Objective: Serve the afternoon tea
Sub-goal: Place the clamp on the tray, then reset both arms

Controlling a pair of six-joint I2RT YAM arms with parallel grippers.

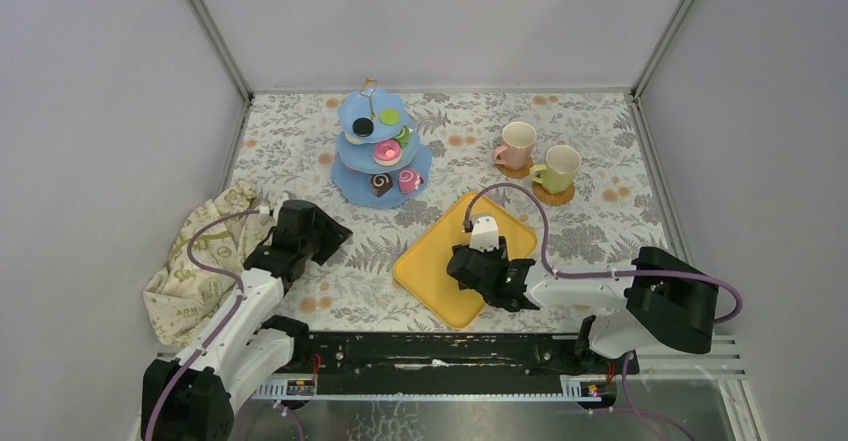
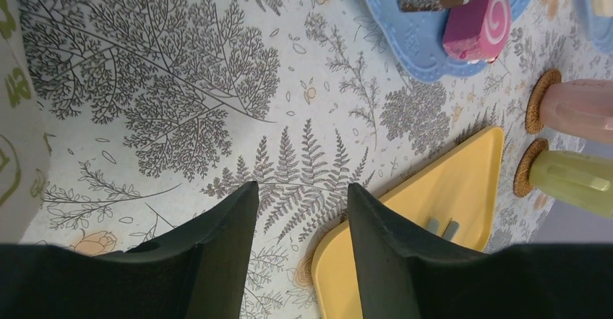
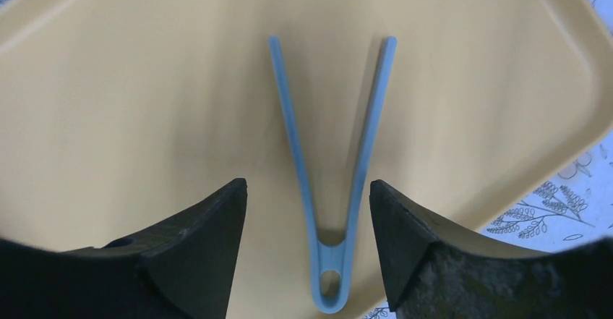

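Left gripper (image 2: pixel 302 189) hangs spread and empty over the leaf-print tablecloth (image 2: pixel 181 102), just right of the crumpled cloth (image 1: pixel 195 271) and well apart from anything to be served. Further right and toward the back, the stand (image 1: pixel 345 183) carries the pastries (image 1: pixel 385 151) on its tiers. Right of that lies the tray (image 3: pixel 108 116), and on it a pair of blue tongs (image 3: pixel 330 250).

The right gripper (image 3: pixel 307 182) hovers low over the tray, its jaws spread wide, with the tongs' hinged end between them and touching neither. The tongs' long axis runs straight out from the wrist. The loop end is nearest the gripper and the two arms splay away from it.

So the right arm is the nearer one by far. As I judge it, any pinch here would fall across the narrow hinged end and squeeze the arms together. At far right the pink mug (image 1: pixel 517 144) and green mug (image 1: pixel 560 167) stand on coasters, beyond the tray.
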